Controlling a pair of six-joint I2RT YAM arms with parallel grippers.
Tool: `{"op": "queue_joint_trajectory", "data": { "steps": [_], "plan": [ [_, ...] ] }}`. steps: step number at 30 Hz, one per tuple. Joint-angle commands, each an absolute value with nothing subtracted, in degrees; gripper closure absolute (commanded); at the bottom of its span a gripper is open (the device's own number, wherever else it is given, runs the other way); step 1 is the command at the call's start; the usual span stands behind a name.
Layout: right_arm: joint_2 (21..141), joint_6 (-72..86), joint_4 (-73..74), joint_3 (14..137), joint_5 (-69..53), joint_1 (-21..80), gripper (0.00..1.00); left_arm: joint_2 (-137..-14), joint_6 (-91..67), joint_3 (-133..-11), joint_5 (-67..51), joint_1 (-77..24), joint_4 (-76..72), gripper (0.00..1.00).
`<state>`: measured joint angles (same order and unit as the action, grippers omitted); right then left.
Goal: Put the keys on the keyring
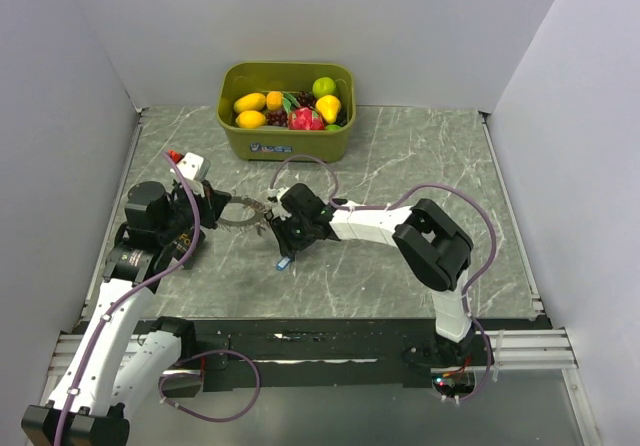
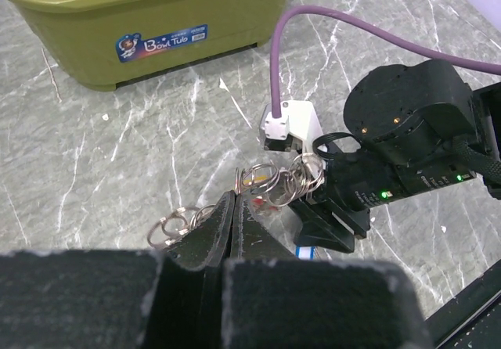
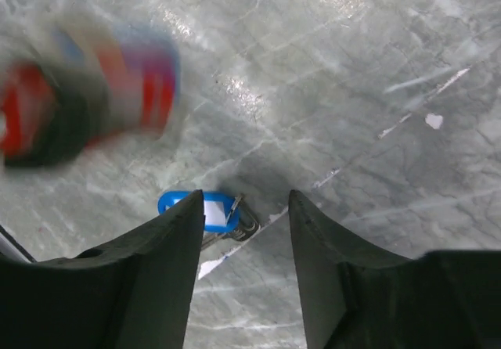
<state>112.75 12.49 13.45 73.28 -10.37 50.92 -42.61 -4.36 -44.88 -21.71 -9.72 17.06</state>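
The keyring (image 2: 275, 181) is a floppy chain of silvery rings. My left gripper (image 2: 233, 196) is shut on it, with loops hanging out on both sides. In the top view the left gripper (image 1: 222, 211) holds the keyring (image 1: 243, 214) well above the table, and its far end reaches my right gripper (image 1: 283, 244). The right gripper (image 3: 244, 200) is open and points down over a blue-headed key (image 3: 202, 210) lying flat on the table by its left finger. That key also shows in the top view (image 1: 285, 262). A small red piece (image 2: 257, 202) shows behind the rings. Other keys are not clearly visible.
A green tub (image 1: 285, 146) of toy fruit stands at the back centre, and its wall shows in the left wrist view (image 2: 156, 36). White walls close the left, right and back sides. A purple cable (image 2: 329, 20) arcs over the right arm. A blurred red and blue shape (image 3: 86, 91) hangs close to the right wrist camera.
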Motion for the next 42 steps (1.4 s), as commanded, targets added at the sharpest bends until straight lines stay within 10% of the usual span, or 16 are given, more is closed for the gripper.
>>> {"op": "queue_joint_trajectory", "data": {
  "steps": [1,7,42],
  "plan": [
    [113.55,13.8,14.76,75.76,-8.88,51.94,0.53,-41.92,-5.63,-45.35,-23.29,-9.23,12.74,0.99],
    [112.59,14.24,14.06,74.18,-9.58,52.38,1.0,-41.49,-5.45,-45.26,-23.12,-9.14,12.57,0.99],
    [69.7,4.67,4.93,55.99,-26.0,40.08,1.0,-47.11,-9.05,-46.67,-27.25,-24.86,9.67,0.99]
  ]
}}
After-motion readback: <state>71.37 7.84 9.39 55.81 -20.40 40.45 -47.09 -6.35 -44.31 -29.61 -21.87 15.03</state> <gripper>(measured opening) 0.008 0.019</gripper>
